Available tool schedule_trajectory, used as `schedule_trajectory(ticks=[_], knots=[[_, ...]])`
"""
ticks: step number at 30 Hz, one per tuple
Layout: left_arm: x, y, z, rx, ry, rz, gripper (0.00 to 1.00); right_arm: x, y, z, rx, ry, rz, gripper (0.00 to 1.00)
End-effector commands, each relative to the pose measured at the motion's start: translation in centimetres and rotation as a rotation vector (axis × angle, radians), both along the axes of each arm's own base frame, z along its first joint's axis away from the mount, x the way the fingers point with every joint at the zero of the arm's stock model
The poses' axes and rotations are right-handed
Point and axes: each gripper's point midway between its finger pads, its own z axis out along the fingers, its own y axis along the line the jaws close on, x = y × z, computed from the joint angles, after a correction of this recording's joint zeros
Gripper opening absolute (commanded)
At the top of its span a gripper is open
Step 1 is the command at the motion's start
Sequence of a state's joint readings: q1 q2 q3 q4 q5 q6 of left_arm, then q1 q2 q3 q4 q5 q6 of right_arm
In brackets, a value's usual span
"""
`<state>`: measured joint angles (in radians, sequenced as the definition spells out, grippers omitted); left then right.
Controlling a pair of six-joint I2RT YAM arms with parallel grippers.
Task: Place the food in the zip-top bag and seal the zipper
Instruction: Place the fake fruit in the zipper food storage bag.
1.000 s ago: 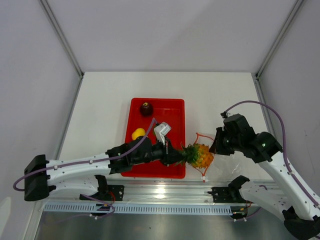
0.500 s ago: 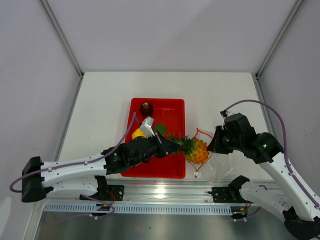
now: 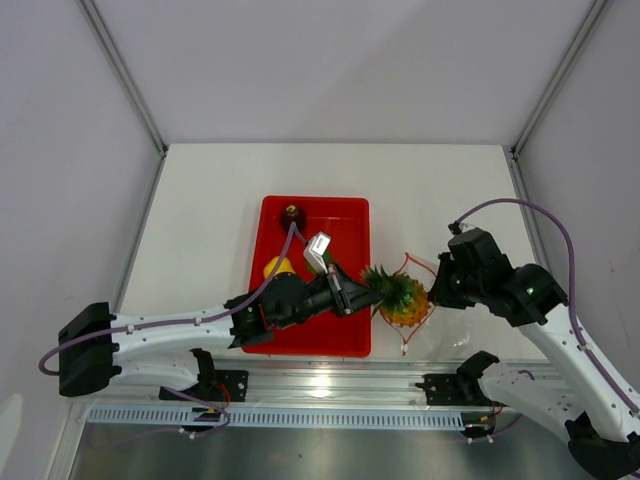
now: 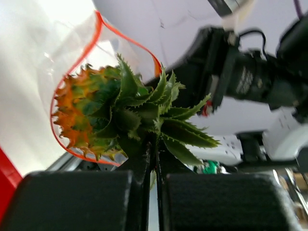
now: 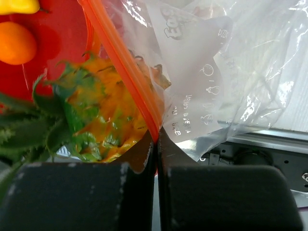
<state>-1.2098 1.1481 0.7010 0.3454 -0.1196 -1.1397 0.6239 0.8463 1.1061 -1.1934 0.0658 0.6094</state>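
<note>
My left gripper point(image 3: 360, 291) point(image 4: 155, 161) is shut on the green crown of the yellow-orange pineapple point(image 3: 407, 303) point(image 4: 89, 108). The fruit's body pokes into the open mouth of the clear zip-top bag point(image 3: 445, 325) point(image 5: 231, 72), ringed by the red-orange zipper point(image 4: 98, 29) point(image 5: 120, 67). My right gripper point(image 3: 438, 284) point(image 5: 156, 138) is shut on that zipper strip and holds the mouth up just right of the pineapple point(image 5: 110, 115). A dark red fruit point(image 3: 292, 215), a yellow pear point(image 3: 277, 267) point(image 5: 17, 5) and an orange point(image 5: 17, 42) lie in the tray.
The red tray point(image 3: 345, 215) point(image 5: 57, 38) sits left of the bag, with my left arm lying across its near half. An aluminium rail point(image 3: 330, 380) runs along the table's near edge, close under the bag. White table surface extends behind the tray and bag.
My left gripper lifted the pineapple and carried it right, deeper into the bag's mouth. The right gripper shifted slightly right with the zipper. The green fruit seen half a second ago is now partly covered by my left arm.
</note>
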Motion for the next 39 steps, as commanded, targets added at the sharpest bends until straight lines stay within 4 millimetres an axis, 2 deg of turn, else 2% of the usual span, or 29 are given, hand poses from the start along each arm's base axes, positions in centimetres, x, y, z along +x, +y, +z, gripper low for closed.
schedule_trajectory(ticks=[1, 2, 3, 5, 6, 7, 8, 9, 12, 15, 16, 17, 18, 19, 20, 21, 22, 23, 26, 28, 29, 31, 32, 34, 36, 37, 38, 39], knots=[[-3.2, -0.5, 2.5, -0.184, -0.079, -0.159, 0.01, 2.0, 1.1, 2.9, 0.076, -0.093, -0.039, 0.00], [-3.2, -0.3, 2.2, -0.190, -0.073, -0.151, 0.00, 2.1, 1.1, 2.9, 0.076, -0.089, -0.044, 0.00], [-2.8, 0.2, 0.8, -0.173, -0.049, -0.117, 0.01, 2.1, 1.2, 3.0, 0.081, -0.089, -0.049, 0.00], [-2.5, 1.1, 1.1, -0.194, -0.047, -0.077, 0.00, 2.2, 1.3, 3.5, 0.090, -0.094, -0.051, 0.00], [-2.3, 2.3, -0.4, -0.187, -0.039, -0.011, 0.01, 2.3, 1.3, 3.6, 0.096, -0.094, -0.057, 0.00], [-2.3, 2.9, -0.3, -0.213, -0.058, 0.027, 0.01, 2.3, 1.3, 3.7, 0.097, -0.095, -0.057, 0.00], [-2.2, 3.7, 2.1, -0.314, -0.124, 0.061, 0.00, 2.2, 1.5, 3.9, 0.108, -0.094, -0.051, 0.00], [-2.1, 4.2, 0.9, -0.307, -0.121, 0.069, 0.01, 2.2, 1.6, 3.9, 0.113, -0.090, -0.049, 0.00], [-3.3, 3.2, 1.9, -0.326, -0.157, -0.034, 0.01, 2.0, 2.4, 4.1, 0.153, -0.079, -0.025, 0.00], [-3.9, 0.8, 0.6, -0.226, -0.167, -0.132, 0.01, 1.5, 3.6, 4.2, 0.207, -0.054, 0.019, 0.00], [-5.2, -0.6, 3.5, -0.255, -0.207, -0.227, 0.00, 1.4, 3.9, 4.1, 0.219, -0.046, 0.027, 0.00], [-5.5, -1.7, 2.0, -0.198, -0.239, -0.269, 0.01, 1.4, 4.2, 3.9, 0.228, -0.038, 0.037, 0.00], [-6.2, -2.4, 1.7, -0.176, -0.256, -0.324, 0.01, 1.2, 4.5, 3.8, 0.240, -0.025, 0.050, 0.00], [-7.2, -3.8, 3.3, -0.184, -0.320, -0.416, 0.00, 1.2, 4.7, 3.8, 0.243, -0.024, 0.057, 0.00], [-7.6, -4.4, 2.9, -0.157, -0.338, -0.455, 0.01, 1.1, 4.7, 3.8, 0.247, -0.023, 0.058, 0.00], [-8.1, -4.8, 1.4, -0.099, -0.328, -0.507, 0.00, 1.1, 4.7, 3.8, 0.248, -0.024, 0.062, 0.00], [-8.3, -5.5, 3.0, -0.110, -0.398, -0.544, 0.01, 1.0, 4.6, 3.9, 0.246, -0.031, 0.068, 0.00], [-8.7, -5.6, 2.5, -0.094, -0.412, -0.579, 0.01, 1.0, 4.5, 4.0, 0.243, -0.037, 0.069, 0.00], [-7.7, -5.1, 1.3, -0.056, -0.400, -0.513, 0.01, 1.0, 3.9, 4.1, 0.219, -0.052, 0.067, 0.00], [-7.4, -4.1, 1.6, -0.094, -0.410, -0.472, 0.00, 1.0, 3.3, 3.8, 0.190, -0.053, 0.049, 0.00], [-7.2, -3.6, 0.2, -0.072, -0.392, -0.456, 0.01, 1.0, 3.2, 3.7, 0.183, -0.054, 0.049, 0.00], [-6.4, -2.9, 0.8, -0.090, -0.386, -0.385, 0.01, 1.0, 3.0, 3.4, 0.174, -0.050, 0.041, 0.00], [-6.1, -2.3, -0.7, -0.069, -0.372, -0.362, 0.00, 1.0, 2.9, 3.3, 0.172, -0.048, 0.036, 0.00], [-6.0, -2.0, -0.8, -0.091, -0.372, -0.342, 0.01, 1.0, 2.8, 3.2, 0.166, -0.044, 0.033, 0.00], [-6.3, -2.0, -2.6, -0.050, -0.346, -0.366, 0.01, 1.1, 2.5, 3.2, 0.158, -0.050, 0.022, 0.00], [-6.4, -2.7, -3.3, -0.024, -0.337, -0.391, 0.01, 1.1, 2.5, 3.3, 0.155, -0.050, 0.022, 0.00], [-6.7, -2.9, -5.4, 0.057, -0.292, -0.426, 0.01, 1.2, 2.5, 3.4, 0.157, -0.055, 0.024, 0.00], [-7.1, -3.3, -6.5, 0.101, -0.263, -0.463, 0.00, 1.2, 2.4, 3.4, 0.155, -0.056, 0.020, 0.00]])
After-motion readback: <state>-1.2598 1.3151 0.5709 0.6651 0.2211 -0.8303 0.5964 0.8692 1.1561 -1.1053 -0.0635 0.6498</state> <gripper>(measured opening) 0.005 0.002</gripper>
